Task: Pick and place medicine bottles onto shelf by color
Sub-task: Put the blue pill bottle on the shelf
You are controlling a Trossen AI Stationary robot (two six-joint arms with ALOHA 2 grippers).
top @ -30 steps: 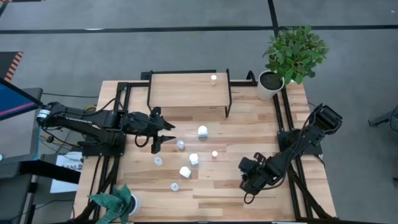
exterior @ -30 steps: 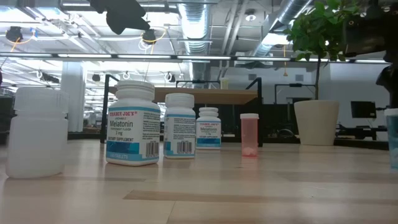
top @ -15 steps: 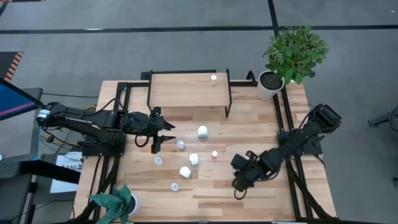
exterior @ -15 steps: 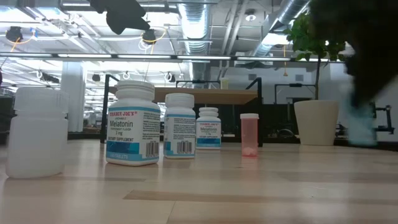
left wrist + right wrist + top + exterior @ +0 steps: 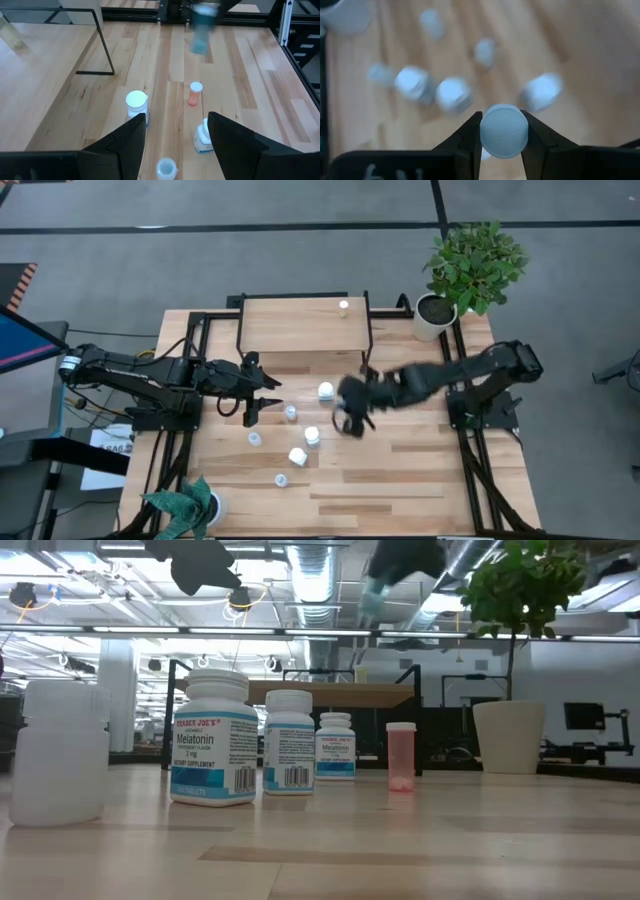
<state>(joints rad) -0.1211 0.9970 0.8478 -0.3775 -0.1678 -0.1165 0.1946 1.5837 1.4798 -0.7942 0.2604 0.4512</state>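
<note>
My right gripper (image 5: 350,416) hangs above the middle of the table, shut on a bluish medicine bottle (image 5: 504,131), which also shows blurred in the left wrist view (image 5: 201,27). Several white bottles (image 5: 312,436) stand on the tabletop below, with a reddish bottle (image 5: 195,93) among them. The shelf (image 5: 300,327) stands at the far side, and one small bottle (image 5: 344,306) stands on its board. My left gripper (image 5: 262,395) is open above the table's left part, near the bottles, with nothing between its fingers. My right gripper pinches the bluish bottle between its two fingers, one on each side of its upper part by the cap (image 5: 485,133). The fingers slant down from above. The bottle hangs below them, roughly upright, lifted clear of the table.
A potted plant (image 5: 472,262) in a white pot stands at the far right corner. Another plant (image 5: 185,505) stands at the near left. Black frame rails (image 5: 462,370) run along both sides of the table. The near right part of the tabletop (image 5: 400,480) is bare wood.
My right gripper has swung from the table's near right, up and toward the left and far side, to above the middle. It has rolled on the way. The bluish bottle, which stood on the table, is now lifted high and clear of it.
</note>
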